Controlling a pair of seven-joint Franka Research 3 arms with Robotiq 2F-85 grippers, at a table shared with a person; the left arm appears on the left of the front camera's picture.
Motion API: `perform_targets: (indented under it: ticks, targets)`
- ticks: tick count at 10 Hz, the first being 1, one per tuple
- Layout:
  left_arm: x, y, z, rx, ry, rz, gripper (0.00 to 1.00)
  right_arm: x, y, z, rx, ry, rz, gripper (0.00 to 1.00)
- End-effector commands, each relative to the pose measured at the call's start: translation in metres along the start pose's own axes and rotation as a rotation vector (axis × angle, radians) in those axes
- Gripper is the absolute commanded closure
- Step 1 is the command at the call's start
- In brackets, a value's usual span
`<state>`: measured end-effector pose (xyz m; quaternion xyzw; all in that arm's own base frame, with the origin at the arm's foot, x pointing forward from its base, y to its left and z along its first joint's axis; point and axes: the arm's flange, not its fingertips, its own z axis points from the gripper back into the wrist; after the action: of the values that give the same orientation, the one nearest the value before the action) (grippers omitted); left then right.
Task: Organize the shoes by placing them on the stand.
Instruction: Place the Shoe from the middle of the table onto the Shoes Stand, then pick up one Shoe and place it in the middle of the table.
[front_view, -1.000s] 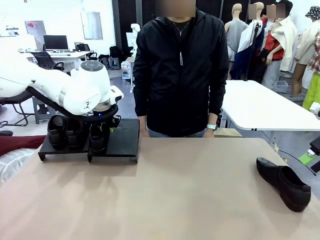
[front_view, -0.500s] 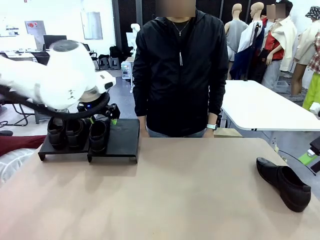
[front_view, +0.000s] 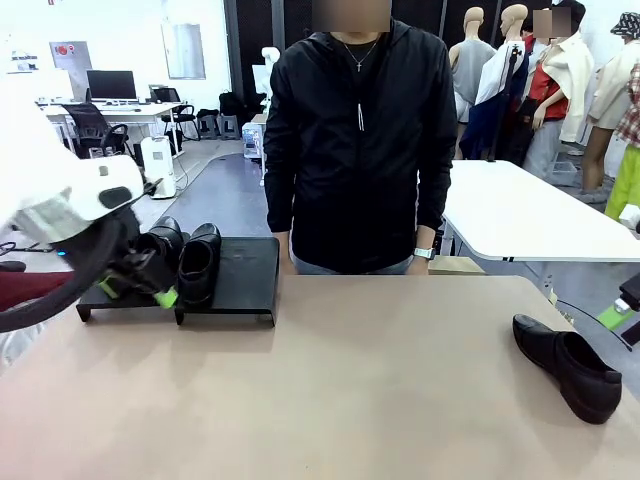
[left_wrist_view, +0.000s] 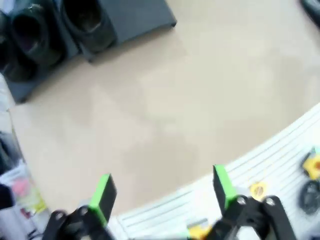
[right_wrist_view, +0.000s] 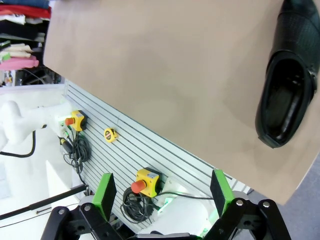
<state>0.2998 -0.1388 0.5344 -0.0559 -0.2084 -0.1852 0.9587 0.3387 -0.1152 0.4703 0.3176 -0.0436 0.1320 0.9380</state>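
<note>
Shoe lies alone on table, well apart from stand. Right gripper and left gripper are spread, empty. Grasp shoe by its opening, then carry level to the free panel.

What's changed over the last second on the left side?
The left gripper has let go of the third shoe on the stand, opened, and pulled back toward the robot's side and left. The lone shoe on the table's right, the person and the right gripper stayed put.
</note>
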Motion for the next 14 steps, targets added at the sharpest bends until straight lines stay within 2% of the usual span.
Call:
perform_targets:
  ticks: [1, 2, 3, 14]
  targets:
    - [-0.056, 0.025, -0.023, -0.009, 0.076, -0.019, 0.0, 0.001, 0.003, -0.001, -0.01, -0.016, -0.02, 0.0]
    - [-0.051, 0.052, -0.047, -0.048, 0.029, 0.039, 0.0, 0.001, 0.003, -0.001, -0.01, -0.016, -0.02, 0.0]
    - [-0.012, 0.006, 0.005, 0.0, 0.057, -0.001, 0.0, 0.001, 0.003, -0.001, -0.01, -0.016, -0.02, 0.0]
    - [-0.012, 0.006, 0.005, 0.0, 0.057, -0.001, 0.0, 0.001, 0.003, -0.001, -0.01, -0.016, -0.02, 0.0]
